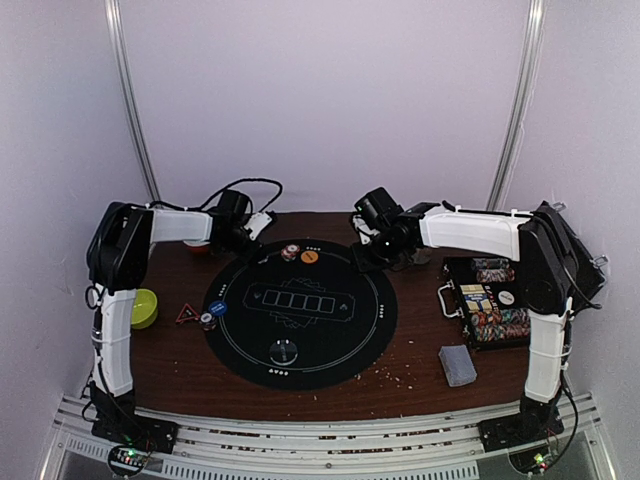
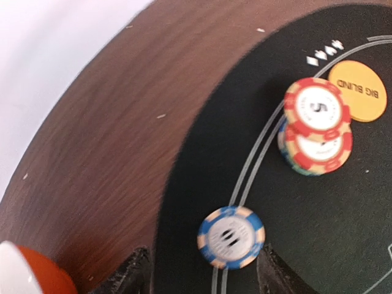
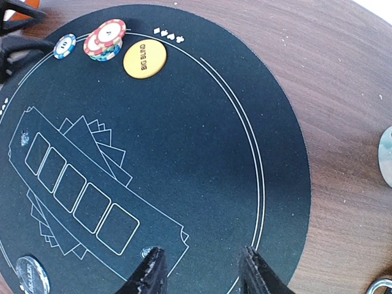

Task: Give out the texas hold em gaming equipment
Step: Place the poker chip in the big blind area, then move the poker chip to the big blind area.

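At the far rim of the mat (image 2: 343,233), the left gripper (image 2: 203,277) stands with jaws parted, and a blue-and-white striped chip (image 2: 231,237) lies flat and loose between them on the ring line, near the red chip stack (image 2: 315,125) and the orange BIG BLIND disc (image 2: 358,90). Right gripper (image 3: 199,264) hangs over the mat, fingers spread, holding nothing.
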Robot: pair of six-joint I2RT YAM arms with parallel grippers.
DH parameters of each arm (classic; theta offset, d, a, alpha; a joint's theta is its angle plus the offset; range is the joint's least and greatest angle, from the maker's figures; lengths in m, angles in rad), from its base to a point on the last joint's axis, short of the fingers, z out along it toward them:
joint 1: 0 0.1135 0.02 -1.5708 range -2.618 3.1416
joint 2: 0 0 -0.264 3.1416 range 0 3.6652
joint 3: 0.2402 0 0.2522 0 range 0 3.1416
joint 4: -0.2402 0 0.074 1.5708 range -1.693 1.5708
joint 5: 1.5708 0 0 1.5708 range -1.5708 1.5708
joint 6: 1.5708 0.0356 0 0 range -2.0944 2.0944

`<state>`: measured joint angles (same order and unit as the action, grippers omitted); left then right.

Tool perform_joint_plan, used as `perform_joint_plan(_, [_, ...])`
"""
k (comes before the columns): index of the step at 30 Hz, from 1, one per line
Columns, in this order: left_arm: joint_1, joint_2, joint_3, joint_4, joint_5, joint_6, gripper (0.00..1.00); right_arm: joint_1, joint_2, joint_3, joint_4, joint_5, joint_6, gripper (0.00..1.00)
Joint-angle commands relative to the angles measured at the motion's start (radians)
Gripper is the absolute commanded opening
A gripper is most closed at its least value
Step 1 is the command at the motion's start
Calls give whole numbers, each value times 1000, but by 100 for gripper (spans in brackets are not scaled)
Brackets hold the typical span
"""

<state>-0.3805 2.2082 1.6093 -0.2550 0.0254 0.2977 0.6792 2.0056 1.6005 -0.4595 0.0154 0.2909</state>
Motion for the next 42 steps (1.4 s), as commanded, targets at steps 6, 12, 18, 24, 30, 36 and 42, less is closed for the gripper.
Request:
perform_joint_plan(6, [65,-70,-79,-5,-126,-133,55,-2,-36,-1,-28,28,-21,43])
perform_joint_plan(12, [65,-12,-68,-22,-117,-149,54,-4,-20,30,-43,26,-28,43])
perform_joint_plan(18, [62,19,-66,-23,-30,-178,54,-4,-25,22,-48,41,-30,43])
perform_joint_plan(24, [30,56,-15,-58,-6,-127,54,-3,-28,24,-42,37,-29,43])
perform_joint_plan(30, [5,94,64,-75,24,-119,54,-3,-39,18,-38,33,-22,43])
perform_joint_plan(36, [-20,127,120,-98,70,-105,55,-4,-56,0,-42,50,-24,44])
perform_joint_plan(42, [-21,110,113,-103,-6,-109,55,-4,-69,-3,-45,49,-24,44])
